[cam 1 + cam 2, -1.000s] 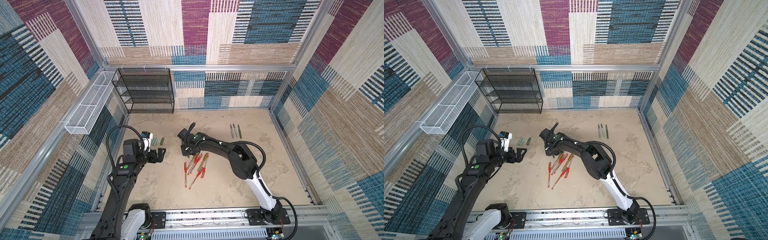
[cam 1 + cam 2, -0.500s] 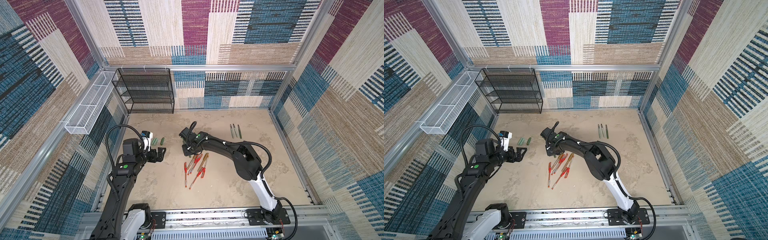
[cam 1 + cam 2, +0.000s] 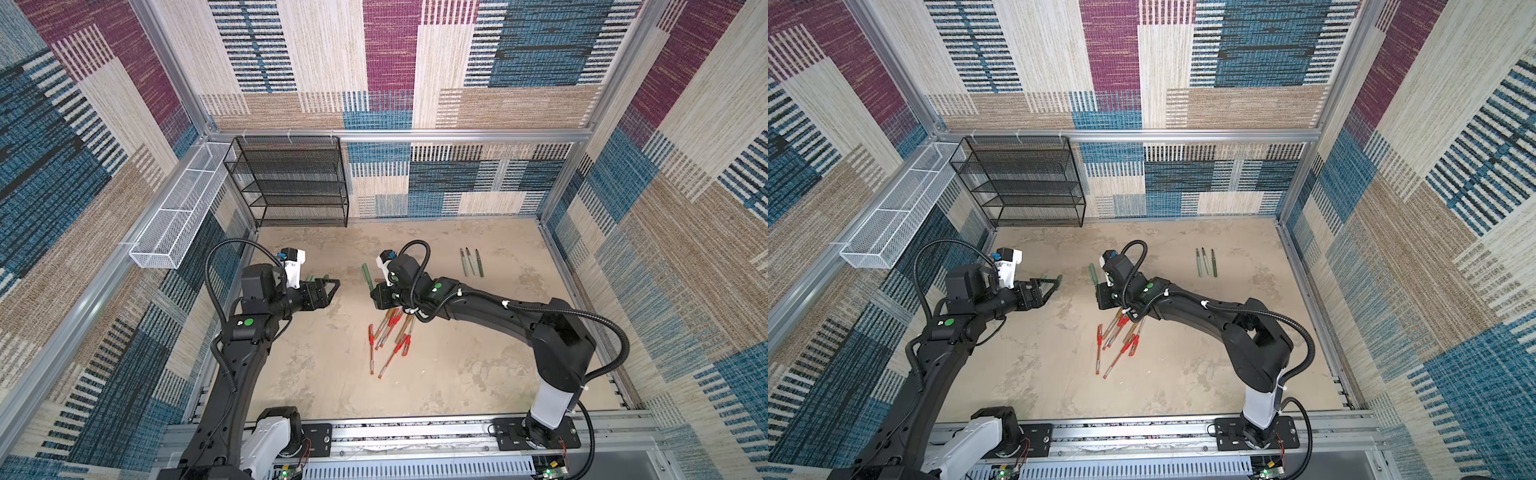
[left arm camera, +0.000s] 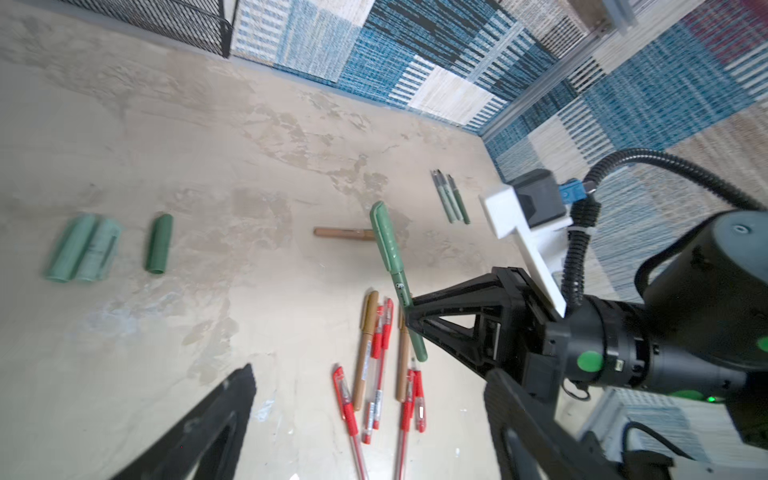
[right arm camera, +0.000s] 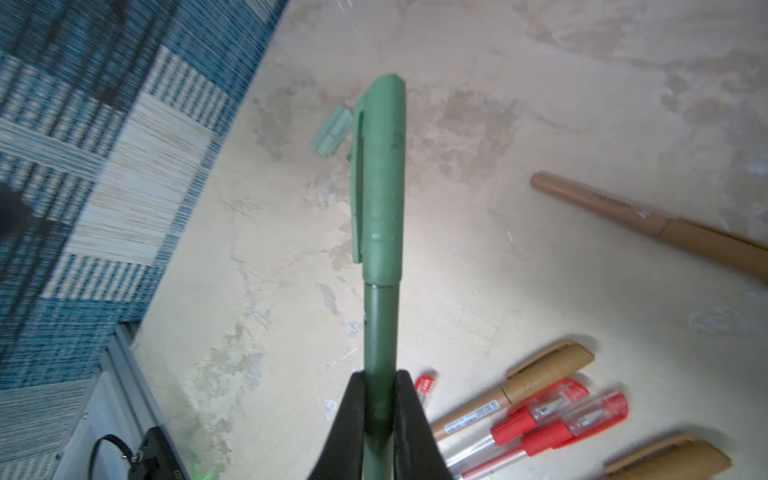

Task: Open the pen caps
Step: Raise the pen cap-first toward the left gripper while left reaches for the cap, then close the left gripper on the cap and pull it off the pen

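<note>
1. In both top views, the right gripper (image 3: 375,291) is clamping a green pen (image 3: 366,274) by its barrel beside the pile of pens (image 3: 392,334); the left gripper (image 3: 335,284) is hovering opposite.
2. In the left wrist view, its fingers (image 4: 216,415) are standing wide, holding nothing; loose caps (image 4: 83,249) are lying on the table (image 4: 166,145).
3. In the right wrist view, the cap (image 5: 380,178) is sitting on the held pen.

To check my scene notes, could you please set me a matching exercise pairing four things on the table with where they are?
1 capped green pen
2 loose green caps
3 uncapped green pens
4 red pens

A heaped in the middle
B clamped in the right tool
C in a row on the right
D lying on the left

Pairs: 1-B, 2-D, 3-C, 4-A
</note>
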Controlling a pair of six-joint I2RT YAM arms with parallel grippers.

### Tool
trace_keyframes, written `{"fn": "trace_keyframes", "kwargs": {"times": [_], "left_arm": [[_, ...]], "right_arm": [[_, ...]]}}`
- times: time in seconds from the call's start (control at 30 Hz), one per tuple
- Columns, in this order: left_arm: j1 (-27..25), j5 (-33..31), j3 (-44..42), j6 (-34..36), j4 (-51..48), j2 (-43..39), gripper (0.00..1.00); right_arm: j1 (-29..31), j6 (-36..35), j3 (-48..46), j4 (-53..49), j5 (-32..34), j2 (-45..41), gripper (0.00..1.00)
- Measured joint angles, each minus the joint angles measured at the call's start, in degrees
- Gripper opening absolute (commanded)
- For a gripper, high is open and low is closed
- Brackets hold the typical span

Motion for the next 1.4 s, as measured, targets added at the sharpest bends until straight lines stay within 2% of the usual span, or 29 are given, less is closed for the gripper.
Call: {"fn": "trace_keyframes", "kwargs": {"times": [0.17, 0.37, 0.6, 0.77, 1.03, 1.27, 1.4], "left_arm": [[-0.44, 4.2, 2.99, -4.68, 1.64, 4.33, 0.85], [-1.18, 6.45, 5.53, -7.48, 2.69, 10.21, 0.77], [-1.84, 7.74, 6.19, -8.59, 3.87, 12.72, 0.66], [-1.84, 7.74, 5.75, -9.33, 5.49, 13.51, 0.44], [-1.86, 7.76, 5.57, -9.97, 6.32, 13.97, 0.0], [-1.88, 7.48, 5.57, -10.12, 6.32, 13.68, 0.0], [-1.99, 7.48, 5.44, -10.08, 6.4, 13.14, 0.0]], "right_arm": [[1.84, 0.2, -2.64, 7.23, -1.73, -2.62, 0.1], [3.63, 0.17, -2.75, 10.21, -2.05, -2.6, 0.1], [4.94, -0.22, -1.99, 11.19, -2.54, -1.6, 0.1], [6.08, -0.52, -0.5, 10.88, -2.93, -0.17, 0.09], [6.47, -0.7, 0.22, 11.17, -4.04, 0.7, 0.11], [6.49, -0.74, 1.2, 10.8, -4.42, 1.36, 0.32], [6.49, -1.2, 3.61, 10.34, -4.79, 3.26, 0.35]]}}
